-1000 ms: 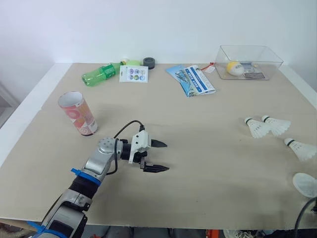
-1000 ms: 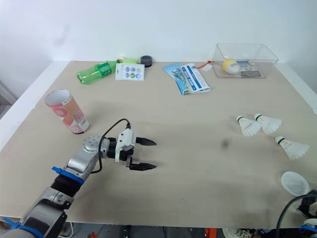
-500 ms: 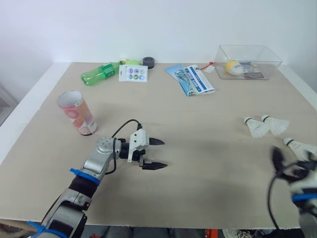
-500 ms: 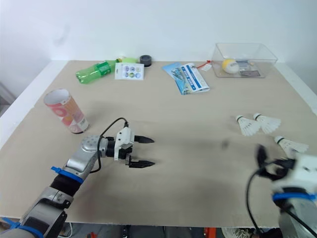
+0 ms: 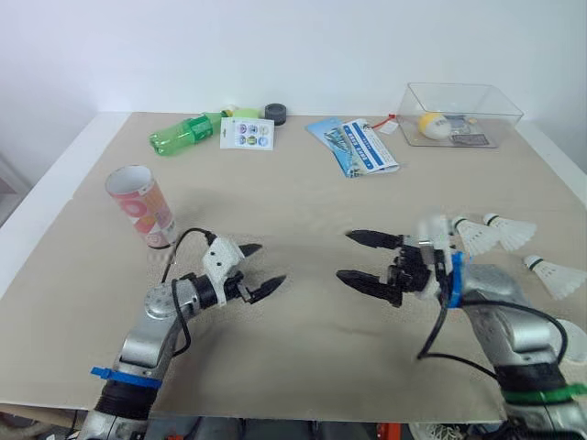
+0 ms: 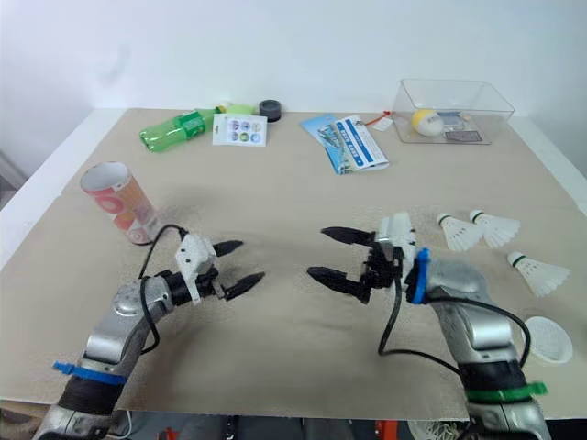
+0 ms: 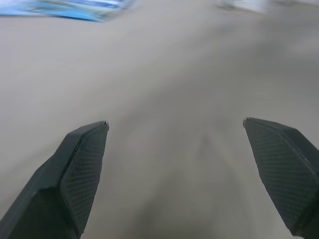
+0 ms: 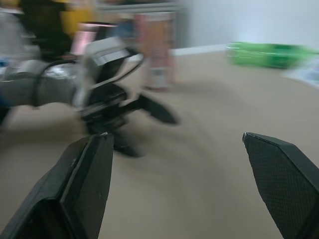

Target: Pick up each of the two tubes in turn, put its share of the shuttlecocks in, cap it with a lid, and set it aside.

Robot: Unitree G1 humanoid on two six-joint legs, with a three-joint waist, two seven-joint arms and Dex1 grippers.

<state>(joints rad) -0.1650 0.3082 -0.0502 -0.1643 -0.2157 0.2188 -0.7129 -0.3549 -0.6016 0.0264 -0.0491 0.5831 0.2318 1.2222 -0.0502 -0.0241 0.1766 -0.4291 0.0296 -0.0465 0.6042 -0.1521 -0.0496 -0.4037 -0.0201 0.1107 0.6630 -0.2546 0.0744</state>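
Observation:
A pink patterned tube (image 5: 140, 207) stands upright with its mouth open at the table's left. Three white shuttlecocks (image 5: 472, 236) (image 5: 512, 229) (image 5: 555, 275) lie at the right, and a white lid (image 6: 543, 338) rests near the right front edge. My left gripper (image 5: 266, 266) hovers open and empty just right of and nearer than the tube. My right gripper (image 5: 346, 256) is open and empty at mid-table, pointing left toward the left gripper. The right wrist view looks past its own open fingers (image 8: 84, 184) at the left gripper (image 8: 124, 112) and the tube (image 8: 157, 52).
Along the far edge lie a green bottle (image 5: 186, 134), a sticker card (image 5: 246, 135), a black roll (image 5: 275, 114), a blue brochure (image 5: 355, 147) and a clear box (image 5: 463, 115) holding a yellow-white ball. Bare tabletop separates the two grippers.
My right arm has swung in from the right front edge to mid-table, open. The left gripper has drawn back a little toward the left and turned.

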